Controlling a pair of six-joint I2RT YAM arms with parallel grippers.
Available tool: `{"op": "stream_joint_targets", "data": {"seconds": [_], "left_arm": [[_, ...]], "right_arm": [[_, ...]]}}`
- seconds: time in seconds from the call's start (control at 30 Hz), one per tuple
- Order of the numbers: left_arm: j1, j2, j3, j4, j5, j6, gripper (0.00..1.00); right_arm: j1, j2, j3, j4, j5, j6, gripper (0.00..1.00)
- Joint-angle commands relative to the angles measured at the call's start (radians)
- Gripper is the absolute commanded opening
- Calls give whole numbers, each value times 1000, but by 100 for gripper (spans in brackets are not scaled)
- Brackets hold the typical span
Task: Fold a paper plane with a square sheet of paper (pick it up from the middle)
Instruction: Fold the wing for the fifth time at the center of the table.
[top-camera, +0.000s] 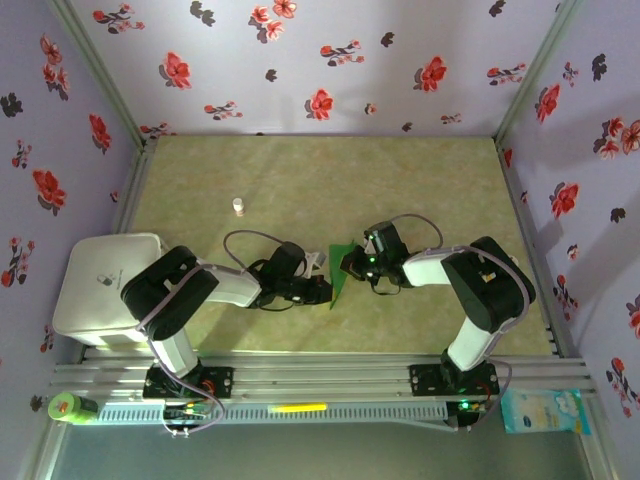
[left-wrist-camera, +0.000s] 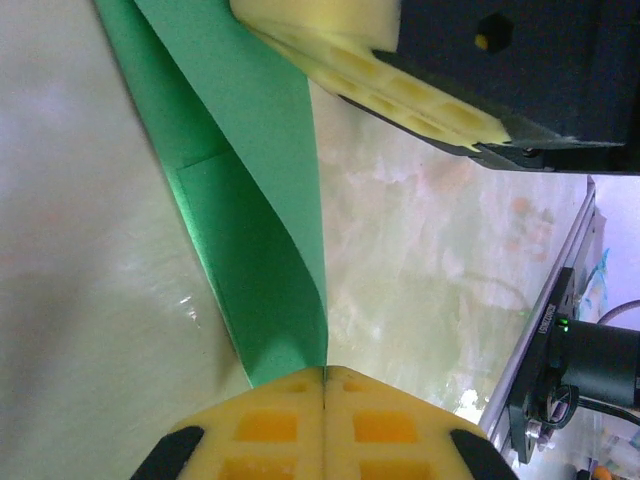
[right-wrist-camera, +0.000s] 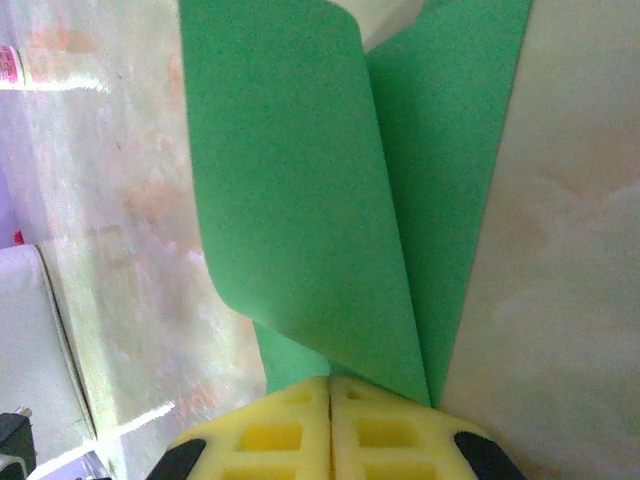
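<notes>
The green sheet of paper (top-camera: 342, 272) stands folded and partly upright on the table between my two grippers. My left gripper (top-camera: 326, 291) reaches in from the left and is shut on the paper's near tip. In the left wrist view the paper (left-wrist-camera: 250, 190) rises from the closed seam of the left gripper (left-wrist-camera: 325, 370), with the right gripper's yellow fingers (left-wrist-camera: 380, 70) at its far end. My right gripper (top-camera: 352, 263) is shut on the opposite end. In the right wrist view two curved layers of the paper (right-wrist-camera: 300, 180) run out from the right gripper (right-wrist-camera: 330, 380).
A tiny white bottle (top-camera: 238, 206) stands on the table at the back left, also seen as the bottle (right-wrist-camera: 10, 68). A white box (top-camera: 105, 285) sits at the left edge. Flowered walls close in three sides, and a metal rail (top-camera: 320, 380) runs along the near edge.
</notes>
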Motion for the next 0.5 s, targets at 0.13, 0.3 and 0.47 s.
{"op": "stream_joint_targets", "data": {"seconds": [0.13,0.3,0.47], "left_arm": [[2,21,-33,-26,77,9,1],[-9,55,-28,-51,101,23,4],[-12,47,-28,-70,99,31,7]], "right_arm": [[-3,52,1,-142,64,-26,8],[-1,57,2,-149,68,-25,7],[-1,58,7,-155,68,-29,7]]}}
